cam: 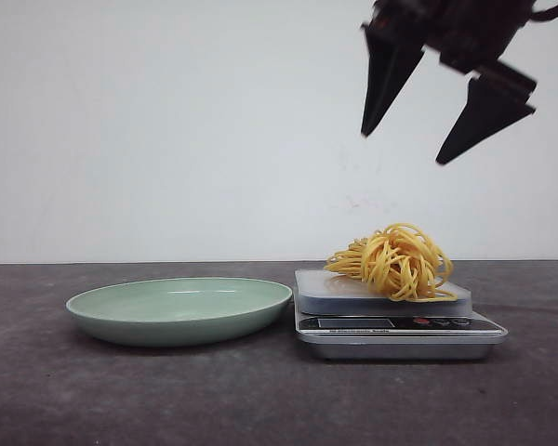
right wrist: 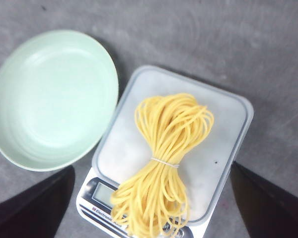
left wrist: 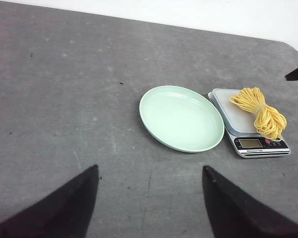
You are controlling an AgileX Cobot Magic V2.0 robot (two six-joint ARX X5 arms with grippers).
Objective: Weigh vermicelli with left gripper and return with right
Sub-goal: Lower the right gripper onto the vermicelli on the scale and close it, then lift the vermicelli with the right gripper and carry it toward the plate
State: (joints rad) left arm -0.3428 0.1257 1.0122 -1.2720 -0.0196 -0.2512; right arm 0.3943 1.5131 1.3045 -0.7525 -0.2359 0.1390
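Observation:
The vermicelli (cam: 398,262), a clump of yellow noodle loops tied at the middle, lies on the grey kitchen scale (cam: 391,321). It also shows in the right wrist view (right wrist: 169,158) and the left wrist view (left wrist: 260,112). My right gripper (cam: 407,147) hangs open and empty high above the scale, jaws spread to either side of the vermicelli (right wrist: 151,198). My left gripper (left wrist: 150,171) is open and empty, well back from the pale green plate (left wrist: 181,118), and is out of the front view.
The empty pale green plate (cam: 179,308) stands just left of the scale, nearly touching it. In the right wrist view the plate (right wrist: 52,96) is beside the scale (right wrist: 223,148). Dark grey table (cam: 74,400), white wall behind.

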